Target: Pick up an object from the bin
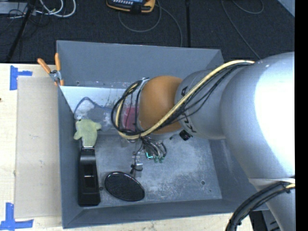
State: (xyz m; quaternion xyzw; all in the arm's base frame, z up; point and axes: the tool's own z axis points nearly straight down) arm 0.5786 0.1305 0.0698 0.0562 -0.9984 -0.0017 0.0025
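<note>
Grey bin (144,61): yellow rag (86,131) and black dispenser (88,177) by the left wall, then a flat black oval (124,186) near the front edge, likely stiff and slick, best pinched across its rim, beside jaws whose gap cannot be told.

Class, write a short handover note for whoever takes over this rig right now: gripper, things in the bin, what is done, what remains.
Gripper: low over the middle of the bin, just beside the black oval disc; nothing seen held.
Things: black boxy tool along the left wall, yellow-green soft piece behind it, pink thing partly under the wrist.
Done: nothing picked yet. Left: grasp and lift one thing.
</note>
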